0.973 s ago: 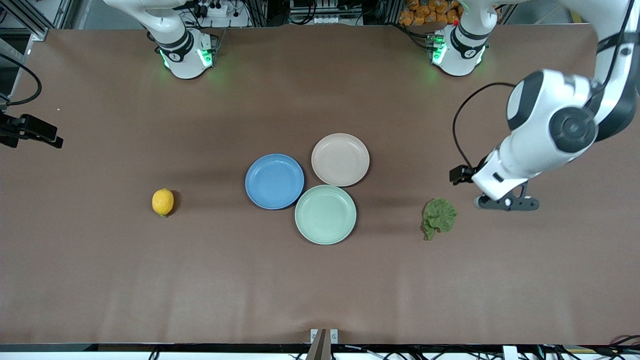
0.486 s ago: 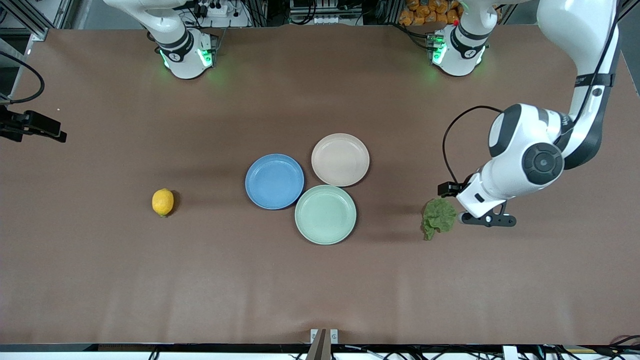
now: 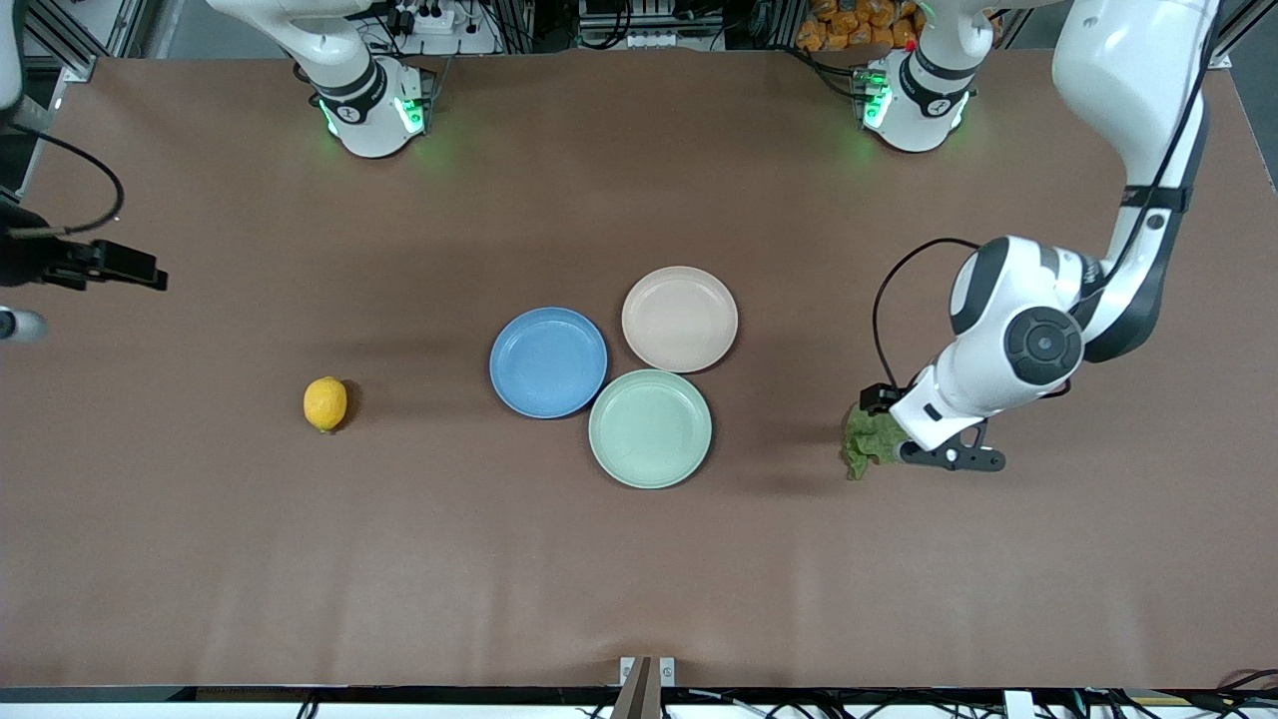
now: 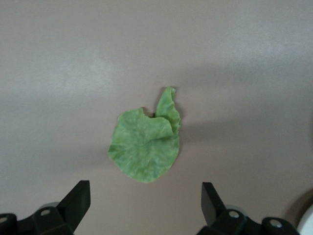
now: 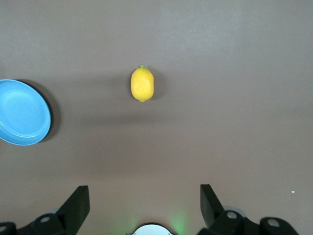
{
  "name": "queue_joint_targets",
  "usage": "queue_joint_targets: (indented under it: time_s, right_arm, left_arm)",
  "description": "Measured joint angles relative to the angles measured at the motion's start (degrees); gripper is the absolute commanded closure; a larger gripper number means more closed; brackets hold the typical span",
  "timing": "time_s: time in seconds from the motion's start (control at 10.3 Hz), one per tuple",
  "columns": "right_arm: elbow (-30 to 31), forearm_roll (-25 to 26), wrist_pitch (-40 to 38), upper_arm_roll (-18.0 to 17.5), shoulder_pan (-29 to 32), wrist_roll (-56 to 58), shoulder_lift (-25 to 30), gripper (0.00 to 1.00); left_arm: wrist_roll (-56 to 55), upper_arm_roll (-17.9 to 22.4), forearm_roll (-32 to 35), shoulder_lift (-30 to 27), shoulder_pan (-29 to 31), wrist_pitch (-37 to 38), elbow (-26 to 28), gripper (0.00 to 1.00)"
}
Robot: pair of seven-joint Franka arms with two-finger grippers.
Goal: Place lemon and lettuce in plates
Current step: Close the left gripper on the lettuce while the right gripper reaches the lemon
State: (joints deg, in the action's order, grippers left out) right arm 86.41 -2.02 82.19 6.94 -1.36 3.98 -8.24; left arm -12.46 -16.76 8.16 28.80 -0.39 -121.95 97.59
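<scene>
The lettuce [image 3: 867,439] lies flat on the brown table toward the left arm's end, its edge covered by the left hand. My left gripper [image 4: 145,195] hangs well above it, open, the leaf [image 4: 145,147] close ahead of its fingers [image 4: 78,198] and untouched. The lemon [image 3: 325,403] sits toward the right arm's end. My right gripper [image 5: 143,196] is open and empty high over that end of the table, well apart from the lemon [image 5: 142,83]. The blue plate [image 3: 548,361] and the beige-pink plate [image 3: 680,319] stand mid-table, both empty.
A mint-green plate [image 3: 650,428] touches both other plates on the side nearer the front camera. The right wrist view shows the blue plate's rim [image 5: 22,112] and the right arm's base [image 5: 151,230]. Both arm bases [image 3: 371,105] stand along the table's back edge.
My left arm has come down and across toward the lettuce, and its hand now covers the leaf's edge. The right arm's wrist has crept slightly inward from the table's end.
</scene>
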Motion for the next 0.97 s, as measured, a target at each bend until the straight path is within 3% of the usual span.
queue_joint_targets:
  time_s: [0.29,0.97]
  right_arm:
    - [1.7,-0.2,3.5,0.0,0.0,0.0,-2.6,0.0]
    - [15.3,-0.4,21.9,-0.5,-0.1,0.0,-5.0,0.0]
  left_arm:
    - [0.0,0.0,0.3,3.3,-0.3,-4.2,0.0,0.0]
    - [0.0,0.0,3.2,8.5,-0.8,-9.7,0.0,0.0]
